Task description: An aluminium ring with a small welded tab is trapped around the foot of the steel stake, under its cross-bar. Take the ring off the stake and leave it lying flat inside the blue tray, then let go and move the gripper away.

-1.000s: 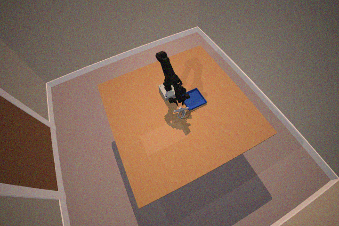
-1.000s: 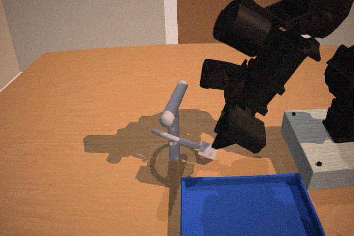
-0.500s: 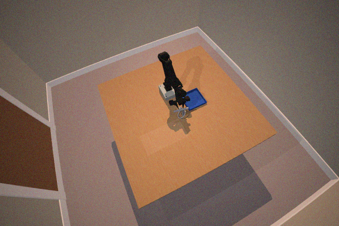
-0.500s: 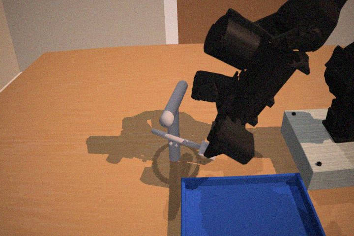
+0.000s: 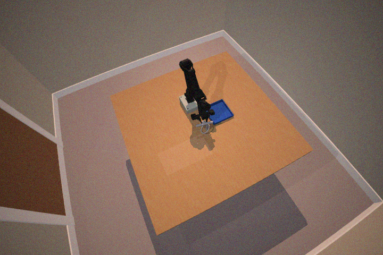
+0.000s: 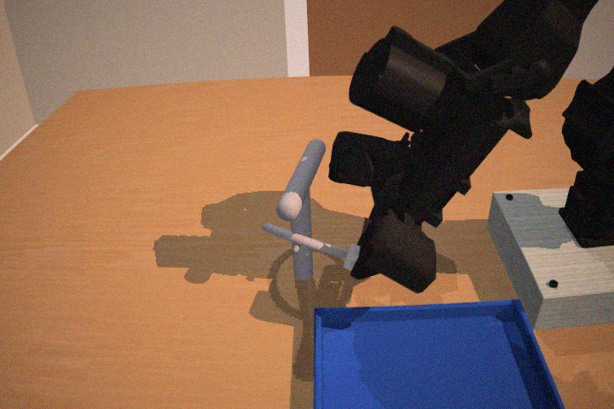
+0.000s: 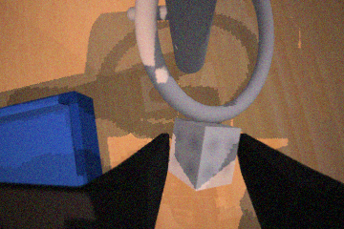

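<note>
Ring [image 5: 201,129] [image 6: 308,241] [image 7: 266,48] tilted around stake [image 5: 199,124] [image 6: 302,265] [image 7: 191,33], below cross-bar [image 5: 209,122] [image 6: 302,173]. My jaws flank tab [image 6: 351,256] [image 7: 220,143], likely chosen as handle clear of stake; clenched or merely near, cannot tell.

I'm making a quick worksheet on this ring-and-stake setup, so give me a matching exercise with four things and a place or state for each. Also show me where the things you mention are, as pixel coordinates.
1. Ring [image 5: 204,133] [image 6: 308,239] [image 7: 267,48]
2. Welded tab [image 6: 351,256] [image 7: 205,148]
3. Tray [image 5: 222,111] [image 6: 428,356] [image 7: 32,148]
4. Cross-bar [image 5: 210,122] [image 6: 302,181]

A. between the gripper's [image 6: 353,274] [image 7: 204,135] fingertips
B. on top of the stake's upright [image 6: 303,265] [image 7: 191,38]
C. tilted, around the upright
D. blue, with raised walls

Pairs: 1-C, 2-A, 3-D, 4-B
</note>
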Controlling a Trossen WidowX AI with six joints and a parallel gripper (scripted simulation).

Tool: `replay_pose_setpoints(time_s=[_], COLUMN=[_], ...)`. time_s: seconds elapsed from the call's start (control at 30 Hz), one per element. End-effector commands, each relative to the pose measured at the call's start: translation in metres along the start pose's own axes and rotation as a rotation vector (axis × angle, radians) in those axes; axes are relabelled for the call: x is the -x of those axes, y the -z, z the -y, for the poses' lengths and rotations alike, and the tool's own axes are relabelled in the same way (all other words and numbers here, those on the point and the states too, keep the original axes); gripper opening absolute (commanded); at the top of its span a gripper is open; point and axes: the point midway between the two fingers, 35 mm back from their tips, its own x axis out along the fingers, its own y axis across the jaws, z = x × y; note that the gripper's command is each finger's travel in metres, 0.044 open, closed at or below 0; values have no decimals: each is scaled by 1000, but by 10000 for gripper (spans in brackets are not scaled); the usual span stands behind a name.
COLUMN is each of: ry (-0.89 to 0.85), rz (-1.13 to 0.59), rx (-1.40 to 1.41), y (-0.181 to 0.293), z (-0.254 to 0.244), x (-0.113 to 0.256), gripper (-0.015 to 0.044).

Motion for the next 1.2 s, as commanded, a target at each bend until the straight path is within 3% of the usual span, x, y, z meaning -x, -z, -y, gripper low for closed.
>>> replay_pose_setpoints(time_s=[0.0, 0.67, 1.17], ry=[0, 0, -3], rz=[1, 1, -5], rx=[0, 0, 2], y=[-1, -1, -11], z=[0, 0, 0], x=[0, 1, 18], gripper=[140, 0, 0])
